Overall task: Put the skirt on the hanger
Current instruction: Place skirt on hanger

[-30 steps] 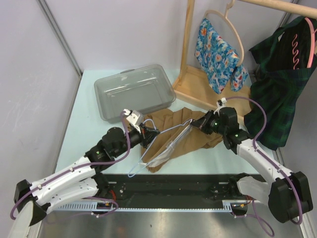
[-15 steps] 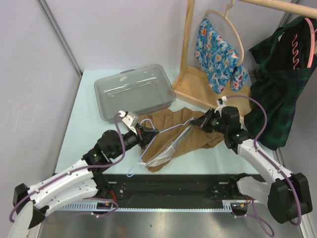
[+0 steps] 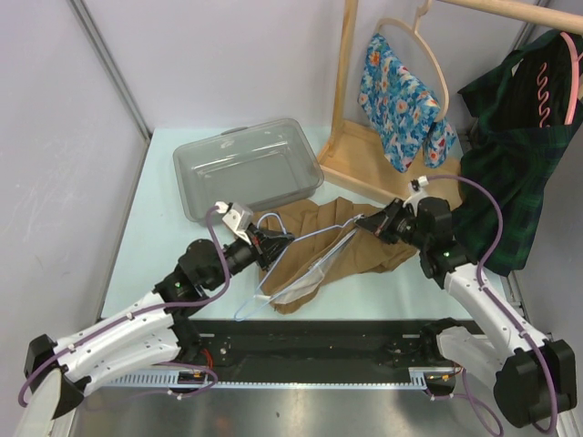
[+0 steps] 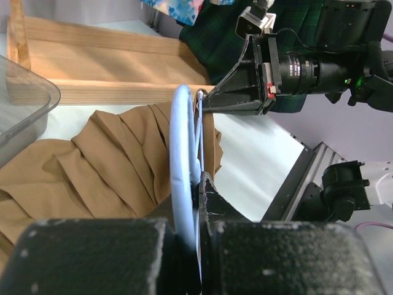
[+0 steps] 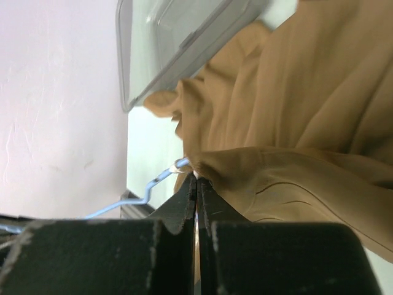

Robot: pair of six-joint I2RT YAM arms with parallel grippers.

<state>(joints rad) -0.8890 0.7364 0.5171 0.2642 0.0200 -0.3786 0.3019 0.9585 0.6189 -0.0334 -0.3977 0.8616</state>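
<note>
The brown skirt (image 3: 314, 228) lies crumpled mid-table, also in the left wrist view (image 4: 104, 160) and the right wrist view (image 5: 295, 123). A light-blue wire hanger (image 3: 301, 259) lies slanted across it, its hook (image 3: 244, 309) toward the bin. My left gripper (image 3: 273, 242) is shut on the hanger's wire (image 4: 180, 141), seen between its tips (image 4: 199, 181). My right gripper (image 3: 369, 222) comes in from the right and is shut (image 5: 196, 179) on the skirt's edge, right where the hanger's end (image 5: 156, 178) goes under the fabric. Its tips (image 4: 209, 101) meet the far end of the hanger.
A clear plastic bin (image 3: 246, 168) stands behind the skirt on the left. A wooden rack (image 3: 364, 173) stands at the back right with a floral garment (image 3: 401, 100) on a wooden hanger. A dark green plaid garment (image 3: 510, 155) hangs at the right edge.
Both grippers have risen a little with the hanger and the skirt's edge between them. The right wrist has drawn back to the right. Both grips are unchanged.
</note>
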